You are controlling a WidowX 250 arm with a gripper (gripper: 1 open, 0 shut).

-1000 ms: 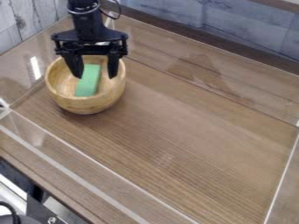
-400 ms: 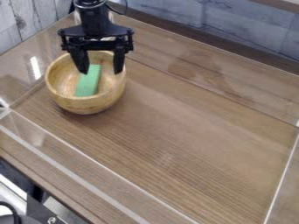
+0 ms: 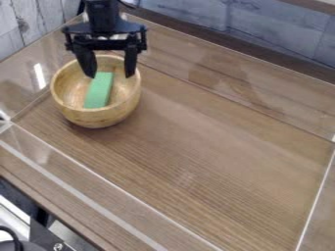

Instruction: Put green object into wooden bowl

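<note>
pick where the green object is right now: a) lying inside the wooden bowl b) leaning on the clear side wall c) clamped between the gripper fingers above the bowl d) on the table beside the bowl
a, the green object lies in the hollow of the wooden bowl, while the gripper hangs open above it with nothing between its fingers.

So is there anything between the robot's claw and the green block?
No. In the camera view the open gripper hangs just above the green object in the wooden bowl.
</note>
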